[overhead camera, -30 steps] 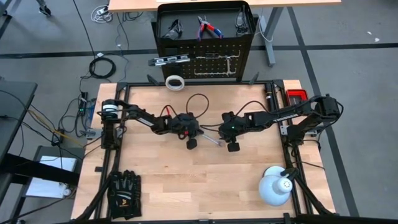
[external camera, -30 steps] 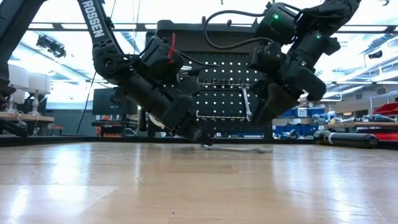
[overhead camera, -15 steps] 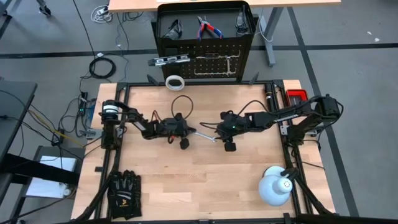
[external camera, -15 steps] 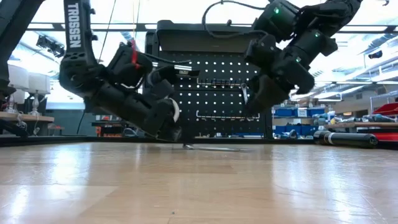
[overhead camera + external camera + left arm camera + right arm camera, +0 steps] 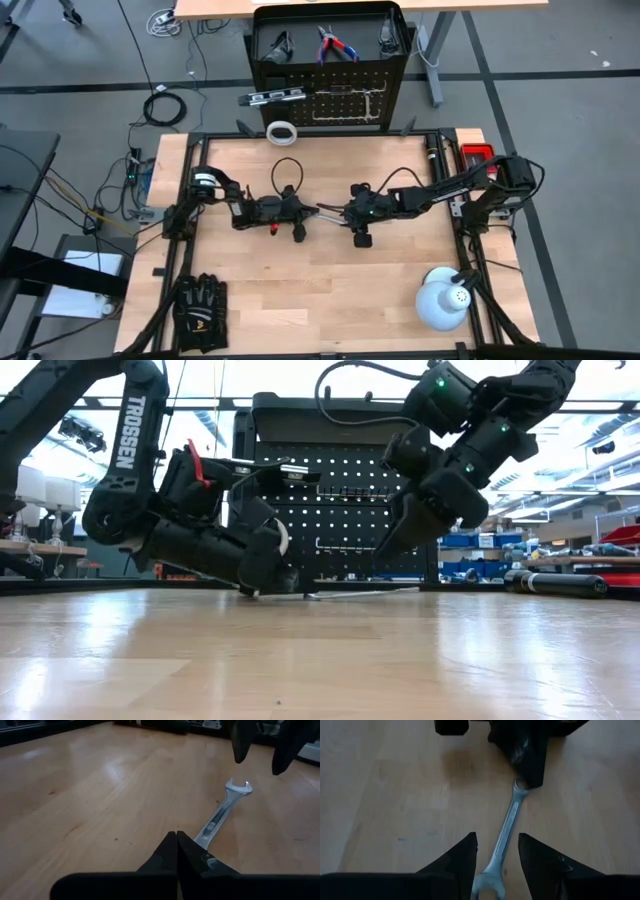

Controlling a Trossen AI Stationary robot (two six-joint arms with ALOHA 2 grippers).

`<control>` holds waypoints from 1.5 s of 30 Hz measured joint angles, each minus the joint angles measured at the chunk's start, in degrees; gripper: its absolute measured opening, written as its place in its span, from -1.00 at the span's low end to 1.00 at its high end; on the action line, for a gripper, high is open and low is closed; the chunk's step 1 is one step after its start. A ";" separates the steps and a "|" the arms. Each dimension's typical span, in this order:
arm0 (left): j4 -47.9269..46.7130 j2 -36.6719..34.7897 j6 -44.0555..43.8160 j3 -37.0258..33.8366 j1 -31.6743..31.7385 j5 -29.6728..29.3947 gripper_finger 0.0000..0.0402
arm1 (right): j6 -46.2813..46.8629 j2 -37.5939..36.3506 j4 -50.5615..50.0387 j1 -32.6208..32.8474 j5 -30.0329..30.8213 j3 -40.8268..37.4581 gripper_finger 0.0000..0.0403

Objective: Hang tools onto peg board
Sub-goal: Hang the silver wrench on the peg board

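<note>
Wrench (image 5: 218, 817) — end clenched in left jaws (image 5: 176, 851), right jaws (image 5: 497, 854) parted above it

Pale wooden table top (image 5: 330, 280), smooth with a soft sheen. Bright polished metal wrench (image 5: 220, 817) (glinting at its open end). Matt black perforated metal peg board (image 5: 345, 100). Glossy white lamp (image 5: 443, 301).

The wooden table (image 5: 330, 290) carries a silver wrench (image 5: 333, 213), black gloves (image 5: 199, 312) and white dome lamp (image 5: 443, 300).
</note>
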 joint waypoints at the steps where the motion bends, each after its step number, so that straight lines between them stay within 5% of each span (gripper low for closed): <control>1: -0.05 0.00 0.01 -0.01 0.01 0.06 -1.00 | 0.00 -0.03 0.04 0.00 0.00 0.00 -0.24; 17: -2.68 -0.12 -0.56 0.08 -0.01 0.63 -1.00 | 8.75 -0.24 -3.47 0.00 -0.29 0.03 -0.21; 29: -2.46 -0.04 -0.76 0.08 -0.01 0.86 -1.00 | 11.06 1.52 -6.37 -0.44 -1.03 0.04 0.40; 34: -2.40 0.00 -0.79 0.02 -0.01 1.05 -1.00 | 11.13 5.69 -3.94 -0.44 -1.53 0.02 0.50; 39: -2.36 0.00 -0.82 0.04 -0.01 1.07 -1.00 | 11.14 6.60 -1.76 -0.38 -1.52 0.04 0.30; 45: -2.37 0.04 -0.78 0.04 -0.01 1.07 -1.00 | 11.13 6.60 -1.24 -0.37 -1.53 0.04 -0.24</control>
